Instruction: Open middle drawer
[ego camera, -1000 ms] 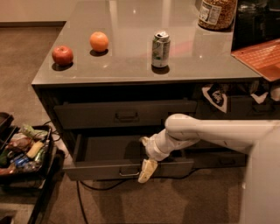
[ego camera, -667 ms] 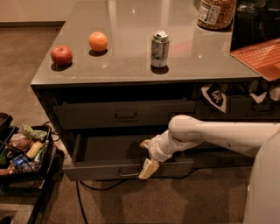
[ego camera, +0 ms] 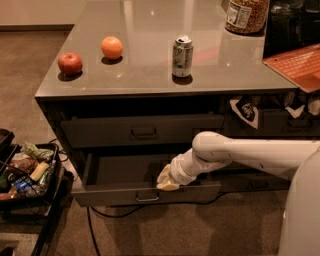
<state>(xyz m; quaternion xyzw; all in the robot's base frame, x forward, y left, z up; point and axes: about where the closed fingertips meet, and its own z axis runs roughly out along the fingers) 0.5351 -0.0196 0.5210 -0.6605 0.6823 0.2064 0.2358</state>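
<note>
The middle drawer [ego camera: 110, 195] is pulled out from the dark grey cabinet, and its plain dark interior [ego camera: 125, 170] shows. A small metal pull [ego camera: 147, 197] sits at the centre of its front. My gripper [ego camera: 167, 181] hangs just over the top edge of the drawer front, a little right of and above the pull. It does not appear to touch the pull. My white arm [ego camera: 250, 152] reaches in from the right, across the drawer's right half.
A closed drawer [ego camera: 144, 131] sits directly above the open one. On the countertop [ego camera: 150, 30] stand an apple [ego camera: 70, 63], an orange [ego camera: 112, 47], a soda can [ego camera: 182, 55] and a jar [ego camera: 246, 15]. A tray of clutter [ego camera: 25, 172] stands on the floor at left. A cable [ego camera: 100, 215] lies under the drawer.
My gripper has partly closed at the top edge of the drawer front. The drawer stays out about as far as before.
</note>
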